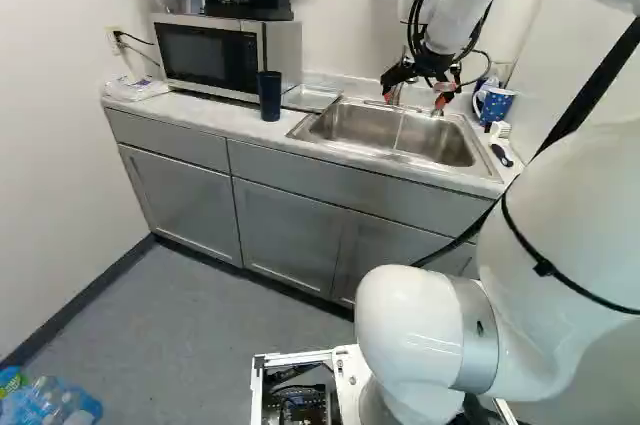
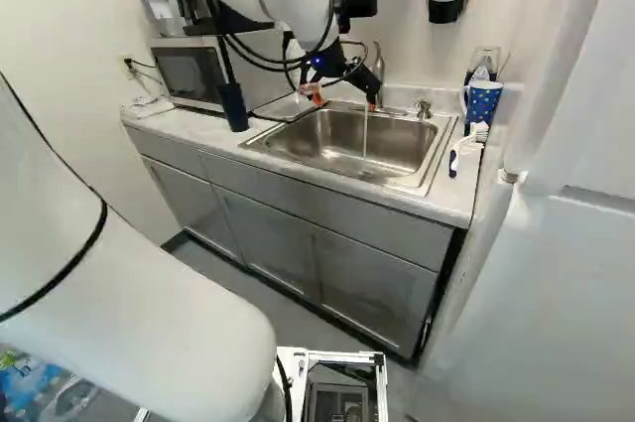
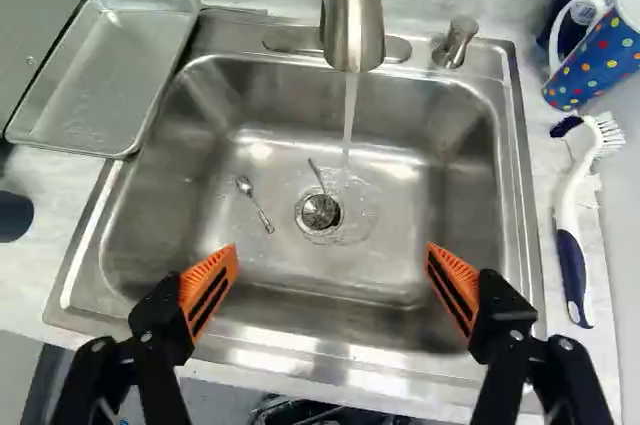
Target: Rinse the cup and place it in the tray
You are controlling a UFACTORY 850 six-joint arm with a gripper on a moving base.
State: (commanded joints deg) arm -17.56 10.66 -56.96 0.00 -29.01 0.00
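Pale countertop [image 1: 215, 118], dark cup [image 1: 270, 97] beside the spread claw [image 1: 415, 99], well apart.

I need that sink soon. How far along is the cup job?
Done: water runs into the sink. In hand: nothing; the gripper is open above the sink. Left: the dark cup stands on the counter, outside the tray, so gripping and placing it remain; whether it is rinsed doesn't show.

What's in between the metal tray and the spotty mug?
The sink lies between the tray and the spotty mug, with the running tap and a little handle along its back edge. The wrist view shows it.
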